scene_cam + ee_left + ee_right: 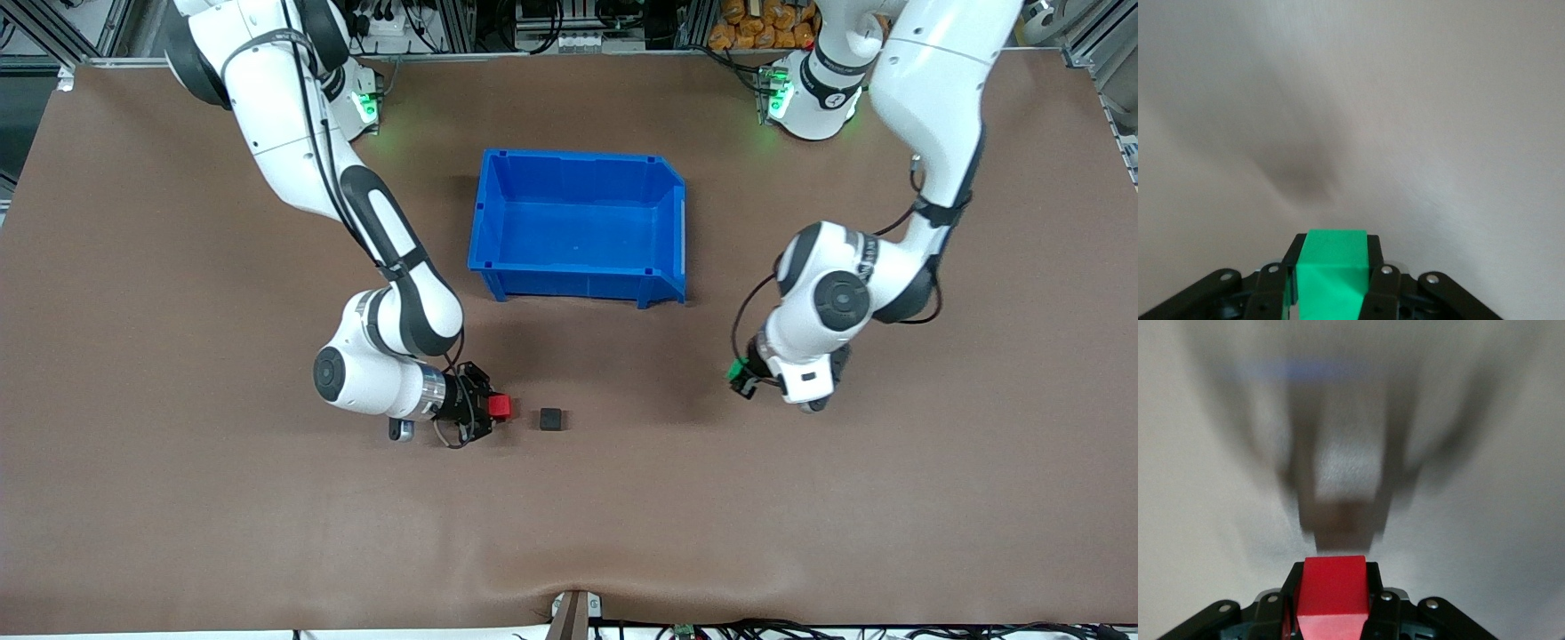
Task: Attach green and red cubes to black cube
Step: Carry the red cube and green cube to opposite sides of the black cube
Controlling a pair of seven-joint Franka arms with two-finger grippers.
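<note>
The black cube (551, 419) sits on the brown table, nearer to the front camera than the blue bin. My right gripper (494, 408) is shut on the red cube (500, 407) and holds it low, right beside the black cube with a small gap between them. In the right wrist view the red cube (1333, 590) sits between the black fingers (1373, 587), with a blurred dark shape (1345, 517) just ahead of it. My left gripper (740, 374) is shut on the green cube (736, 370) over bare table toward the left arm's end. The green cube (1333, 270) also fills the left wrist view's jaws.
An empty blue bin (569, 283) stands at the table's middle, farther from the front camera than the black cube. The brown table mat (267, 533) has a small metal bracket (573, 613) at its edge nearest the front camera.
</note>
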